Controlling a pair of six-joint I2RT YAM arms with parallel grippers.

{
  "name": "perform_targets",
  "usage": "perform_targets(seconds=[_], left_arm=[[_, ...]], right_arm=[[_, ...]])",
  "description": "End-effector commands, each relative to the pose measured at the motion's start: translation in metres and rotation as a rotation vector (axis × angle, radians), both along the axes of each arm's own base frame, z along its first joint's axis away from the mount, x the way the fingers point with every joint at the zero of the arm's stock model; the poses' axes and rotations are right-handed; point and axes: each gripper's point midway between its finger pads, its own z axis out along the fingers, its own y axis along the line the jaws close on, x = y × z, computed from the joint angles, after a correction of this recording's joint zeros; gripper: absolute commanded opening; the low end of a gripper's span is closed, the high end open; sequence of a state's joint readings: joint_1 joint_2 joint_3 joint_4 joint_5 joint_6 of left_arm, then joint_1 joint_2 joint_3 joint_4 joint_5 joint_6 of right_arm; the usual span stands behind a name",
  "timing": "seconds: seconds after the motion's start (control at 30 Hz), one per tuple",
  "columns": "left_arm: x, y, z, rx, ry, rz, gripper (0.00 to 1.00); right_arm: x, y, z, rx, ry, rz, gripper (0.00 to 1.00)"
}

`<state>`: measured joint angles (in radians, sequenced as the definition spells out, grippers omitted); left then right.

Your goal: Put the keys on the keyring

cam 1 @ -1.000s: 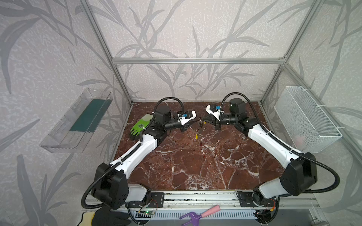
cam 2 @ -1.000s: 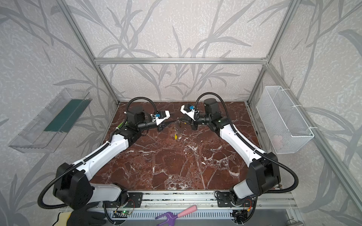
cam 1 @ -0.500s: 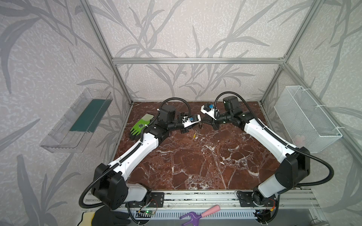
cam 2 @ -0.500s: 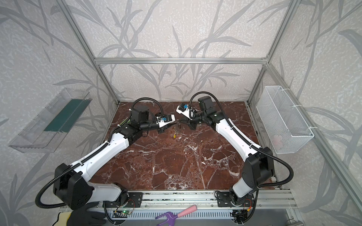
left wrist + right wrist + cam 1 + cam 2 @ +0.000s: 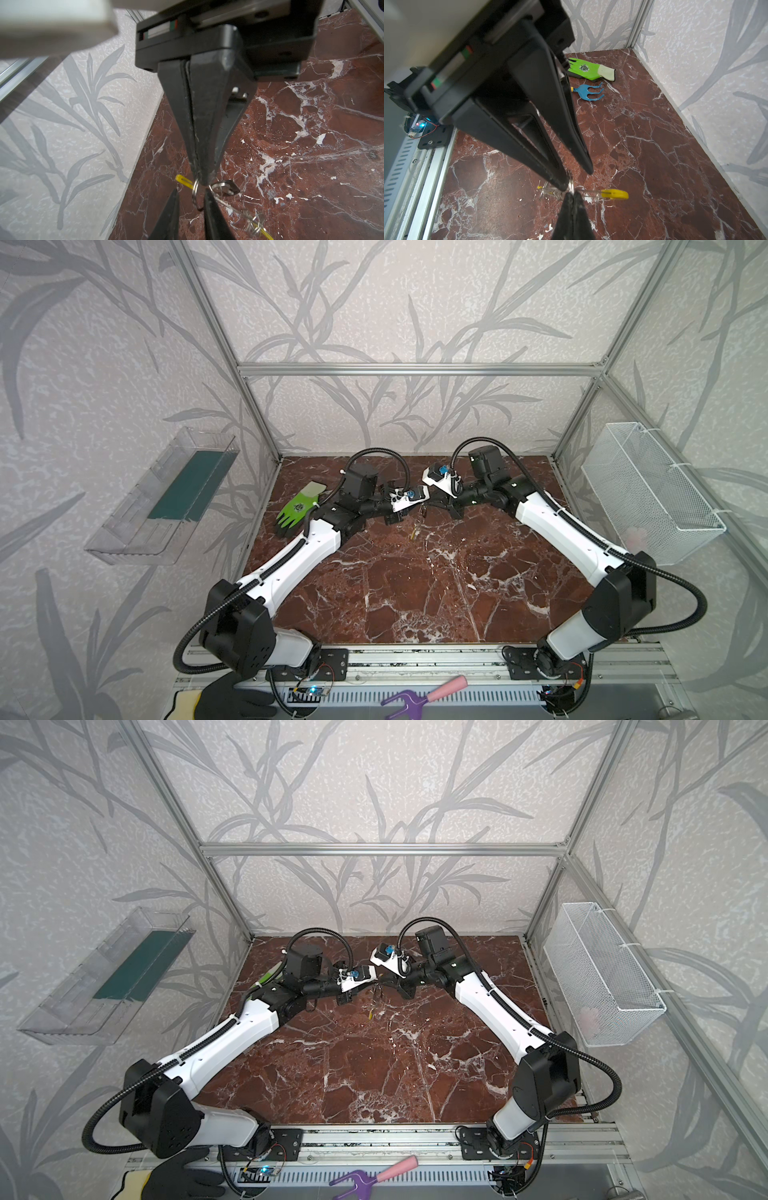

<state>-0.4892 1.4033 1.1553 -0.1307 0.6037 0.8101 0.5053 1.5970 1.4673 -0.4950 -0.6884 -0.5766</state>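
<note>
Between the left gripper's (image 5: 191, 191) narrowly parted tips stands a small metal ring (image 5: 195, 195), edge-on to them; directly opposite, the right gripper (image 5: 202, 182) pinches that ring, jaws closed; the keys (image 5: 226, 188) and the keyring (image 5: 232, 207), a thin wire, trail off beside both.

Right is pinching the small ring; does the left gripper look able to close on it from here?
Probably yes. The left gripper is open with a finger either side of the small ring, nothing else between; the right gripper pinches only its edge.
</note>
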Motion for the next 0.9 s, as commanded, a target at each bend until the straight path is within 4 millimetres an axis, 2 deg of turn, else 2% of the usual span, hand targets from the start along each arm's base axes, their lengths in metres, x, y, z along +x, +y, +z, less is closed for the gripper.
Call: perform_targets(seconds=[0.0,0.07,0.27,0.33,0.4,0.5,0.57,0.67,0.87], left_arm=[[-0.001,-0.004,0.008,-0.003,-0.005,-0.026,0.23],[-0.003,-0.006,0.009,-0.012,-0.001,-0.04,0.2],[-0.006,-0.008,0.011,-0.03,0.006,-0.06,0.0],[-0.005,-0.009,0.009,-0.032,0.013,-0.062,0.0],[-0.005,-0.01,0.011,-0.048,0.015,-0.06,0.0],[0.0,-0.008,0.015,-0.093,0.014,-0.036,0.0],[0.005,-0.006,0.023,-0.144,0.011,-0.013,0.0],[0.009,-0.006,0.034,-0.229,-0.008,0.005,0.0],[0.008,-0.009,0.04,-0.282,-0.007,-0.005,0.0]], right_arm=[[-0.002,0.006,0.011,0.016,-0.029,0.026,0.0],[-0.002,0.007,0.011,0.016,-0.035,0.033,0.0],[-0.003,0.01,0.01,0.019,-0.055,0.039,0.0],[0.001,0.008,0.011,0.023,-0.076,0.02,0.0],[0.006,0.004,0.009,0.011,-0.104,-0.019,0.13],[0.017,-0.009,0.004,0.009,-0.155,-0.096,0.27],[0.02,-0.016,0.004,0.043,-0.161,-0.131,0.31],[0.019,-0.019,-0.001,0.078,-0.16,-0.139,0.35],[0.023,-0.016,-0.004,0.109,-0.137,-0.15,0.36]])
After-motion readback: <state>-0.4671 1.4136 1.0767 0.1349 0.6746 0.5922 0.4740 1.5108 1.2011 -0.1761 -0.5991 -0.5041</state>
